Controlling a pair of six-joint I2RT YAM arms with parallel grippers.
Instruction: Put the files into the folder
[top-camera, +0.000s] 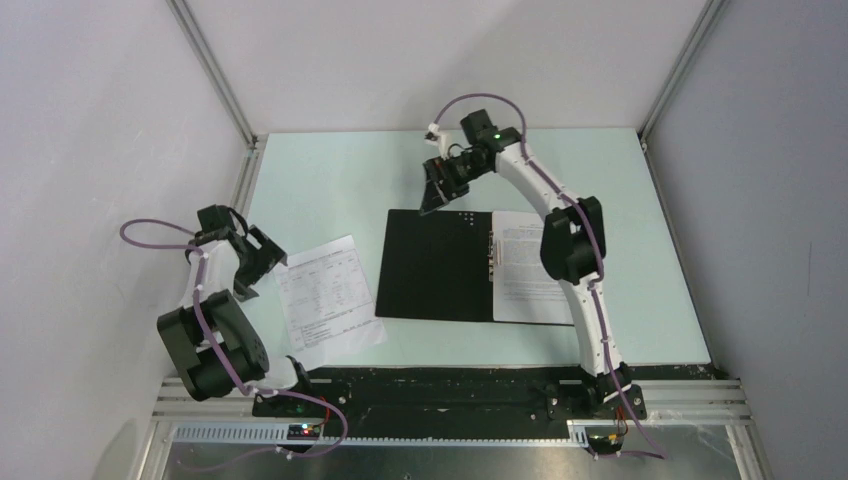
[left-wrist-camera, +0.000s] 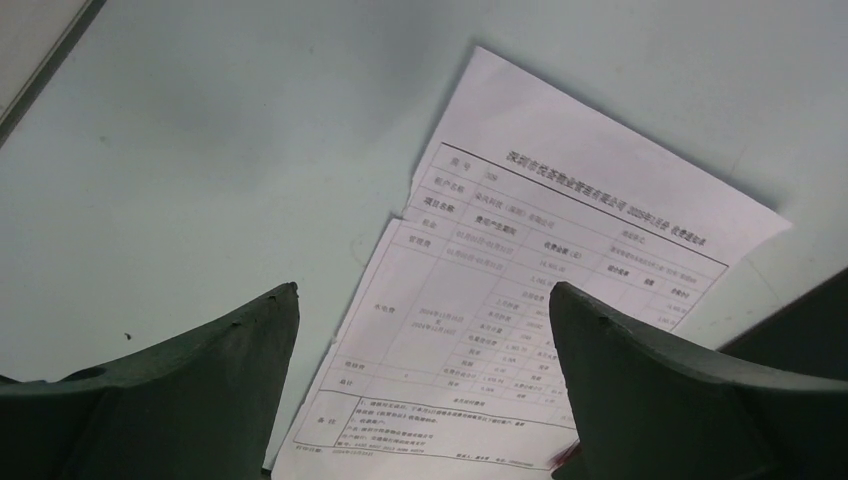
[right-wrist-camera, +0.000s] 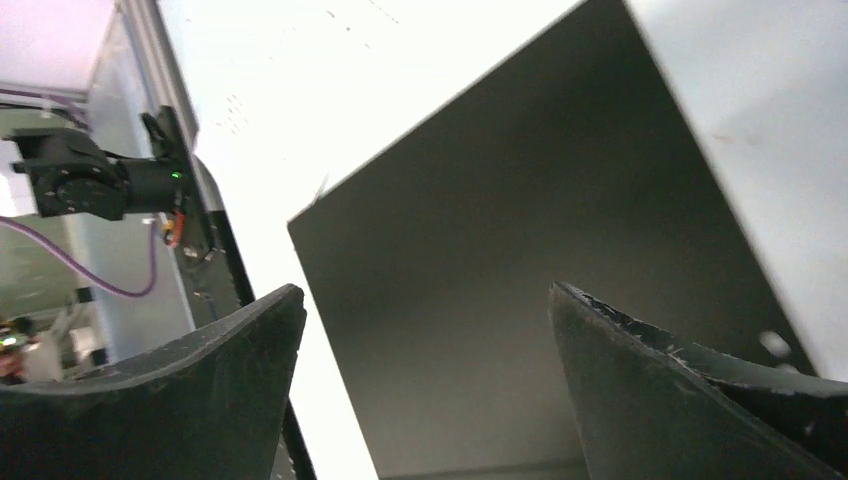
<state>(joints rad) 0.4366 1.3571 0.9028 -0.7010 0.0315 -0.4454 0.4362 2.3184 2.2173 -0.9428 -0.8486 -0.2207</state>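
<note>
On the right half of the open folder, beyond its clip, one printed sheet already lies. Left of the folder, the other files rest loose on the table, seemingly two overlapping sheets. The left hand hovers just left of them, fingers spread and empty. The right hand hangs open over the folder's far edge. I judge the task partly done.

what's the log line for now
folder open | one sheet inside | files loose left | left gripper open | right gripper open
</note>
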